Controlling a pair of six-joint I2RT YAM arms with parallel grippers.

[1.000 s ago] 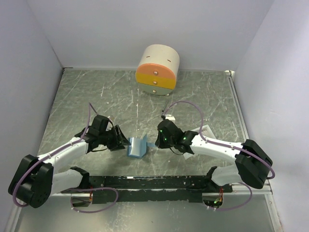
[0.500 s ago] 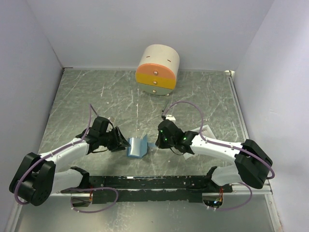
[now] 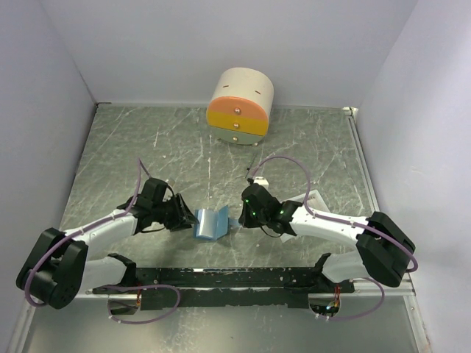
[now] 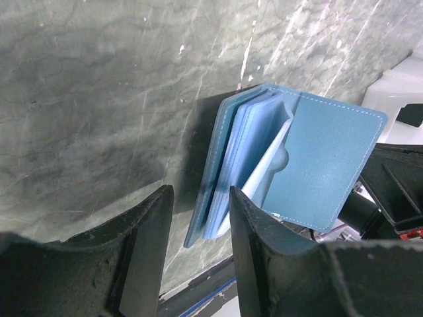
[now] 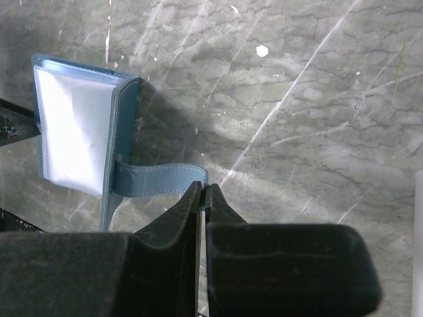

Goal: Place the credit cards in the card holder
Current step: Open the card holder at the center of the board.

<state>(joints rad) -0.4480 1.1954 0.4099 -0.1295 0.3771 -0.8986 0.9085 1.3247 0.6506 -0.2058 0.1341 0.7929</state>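
the right gripper is pressed together on the tip of the tab of the light-blue card holder, which stands half open on the marbled table between the arms, its opposite edge between the spread fingers of the left gripper.

A round cream drawer box stood at the far edge of the grey marbled table.
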